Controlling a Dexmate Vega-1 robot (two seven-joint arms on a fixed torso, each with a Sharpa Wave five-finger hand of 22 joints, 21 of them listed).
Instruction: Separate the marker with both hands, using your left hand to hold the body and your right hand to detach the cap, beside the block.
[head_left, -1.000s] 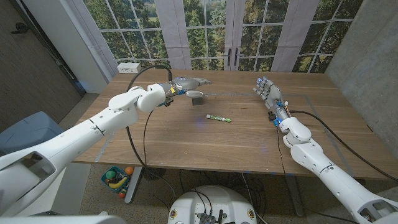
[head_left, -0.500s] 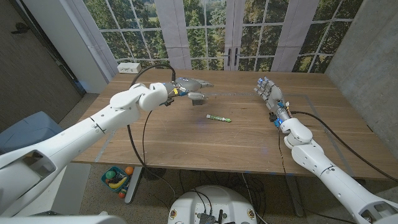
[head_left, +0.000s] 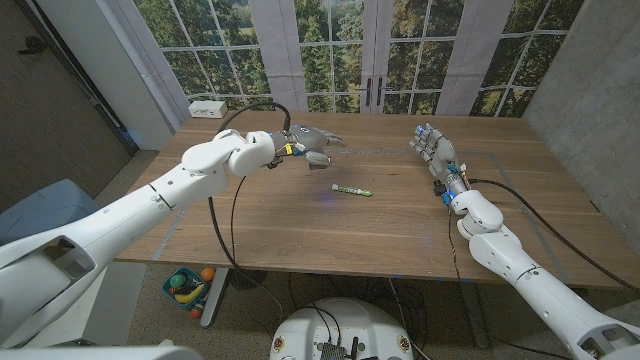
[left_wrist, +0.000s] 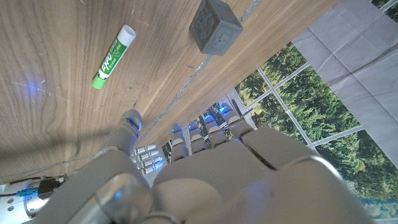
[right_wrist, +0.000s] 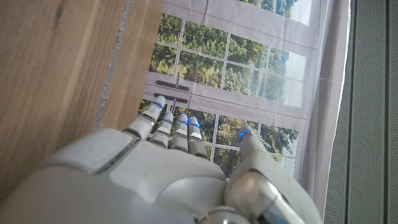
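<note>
A green-and-white marker (head_left: 352, 190) (left_wrist: 114, 56) lies flat near the middle of the wooden table (head_left: 300, 225), cap on. A small grey block (head_left: 317, 156) (left_wrist: 215, 28) stands behind and to the left of it. My left hand (head_left: 310, 138) (left_wrist: 205, 171) hovers just above the block with its fingers stretched out, holding nothing. My right hand (head_left: 432, 148) (right_wrist: 168, 180) stands upright at the right side of the table, fingers apart and empty, well away from the marker.
A white box (head_left: 208, 107) sits at the table's far left corner. Black cables (head_left: 236, 215) hang from both arms over the table. Windows run behind the far edge. A bin of toys (head_left: 190, 288) stands on the floor at the left.
My left hand has drifted a little to the right and lower over the block. The marker, block and right hand have not moved.
</note>
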